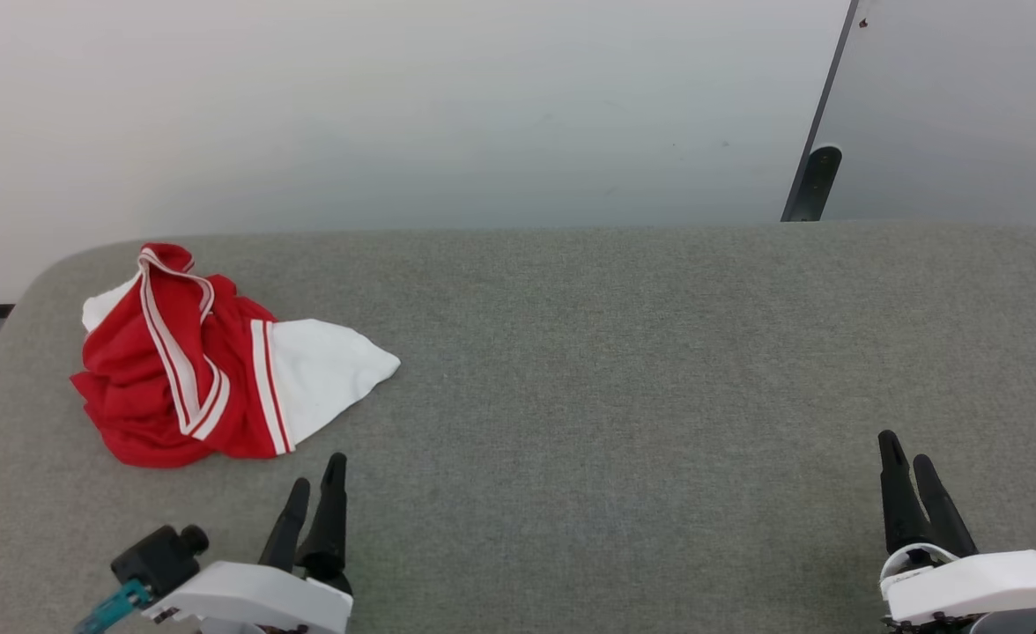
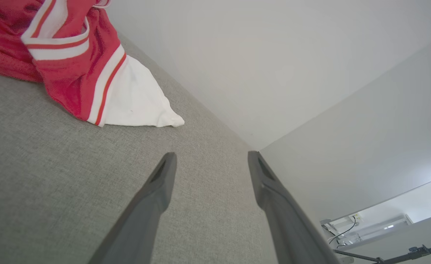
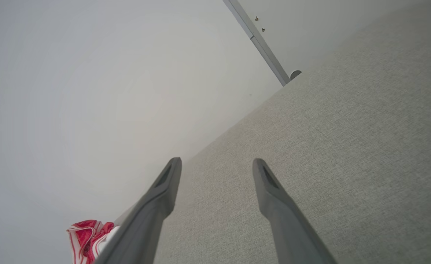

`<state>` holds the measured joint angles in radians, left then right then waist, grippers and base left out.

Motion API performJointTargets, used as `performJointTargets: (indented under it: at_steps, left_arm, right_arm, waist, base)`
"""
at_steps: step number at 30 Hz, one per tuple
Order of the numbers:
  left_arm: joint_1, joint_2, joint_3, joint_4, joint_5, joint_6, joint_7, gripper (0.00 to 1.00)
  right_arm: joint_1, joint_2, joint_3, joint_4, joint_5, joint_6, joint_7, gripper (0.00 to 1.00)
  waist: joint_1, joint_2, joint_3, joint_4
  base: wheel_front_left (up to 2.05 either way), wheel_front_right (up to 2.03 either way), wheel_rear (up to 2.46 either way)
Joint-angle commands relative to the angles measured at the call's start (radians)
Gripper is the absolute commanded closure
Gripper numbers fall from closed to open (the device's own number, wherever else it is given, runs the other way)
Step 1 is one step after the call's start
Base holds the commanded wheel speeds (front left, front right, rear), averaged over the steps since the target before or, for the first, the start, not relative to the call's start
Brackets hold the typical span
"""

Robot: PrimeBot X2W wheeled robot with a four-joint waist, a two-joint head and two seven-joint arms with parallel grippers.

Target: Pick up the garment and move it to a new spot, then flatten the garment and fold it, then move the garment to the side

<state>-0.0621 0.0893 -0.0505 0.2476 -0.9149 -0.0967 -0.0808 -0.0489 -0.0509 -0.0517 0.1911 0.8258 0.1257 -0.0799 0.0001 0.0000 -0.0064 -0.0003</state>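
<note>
Sitting low at the near edge of the grey surface (image 1: pixel 615 352), both arms point their fingers away from the robot.

Left gripper (image 1: pixel 317 471): lower left of head view, fingers angled slightly right. Its wrist view shows them spread wide with nothing between, over bare surface. The tips don't touch it.

Right gripper (image 1: pixel 904 447): lower right of head view, fingers leaning slightly left, likewise spread and holding nothing.

Garment (image 1: pixel 183 370): crumpled heap on the far-left part of the surface. The red body is bunched, striped trim runs over the top, and one white sleeve is splayed out to the right. It lies just ahead and left of the left gripper, not touching it, with its lower edge nearest the fingertips. It's well apart from the right gripper, across the surface. In the right wrist view it peeks out at bottom left, behind one finger.
</note>
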Motion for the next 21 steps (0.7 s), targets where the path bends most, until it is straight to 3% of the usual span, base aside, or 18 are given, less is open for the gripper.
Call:
performJointTargets:
  at_steps: [1,13,21]
  left_arm:
    - [-0.021,0.005,-0.003,-0.016,0.037,0.002,-0.008,0.00]
    - [-0.009,0.021,-0.027,-0.068,0.303,0.026,-0.045,0.00]
    - [-0.003,0.031,-0.044,-0.091,0.412,0.042,-0.066,0.00]
  right_arm:
    - [-0.004,0.000,0.001,-0.017,-0.040,0.004,-0.009,0.00]
    - [-0.003,0.001,-0.007,-0.013,-0.225,0.004,-0.046,0.00]
    - [-0.004,0.001,-0.004,-0.008,-0.309,0.004,-0.068,0.00]
  waist:
    - [-0.0001,0.0000,0.000,0.000]
    - [-0.0001,0.0000,-0.003,0.002]
    - [-0.0001,0.0000,-0.005,0.002]
  base:
    - [0.00,0.00,0.00]
    - [0.00,0.00,0.00]
    - [0.00,0.00,0.00]
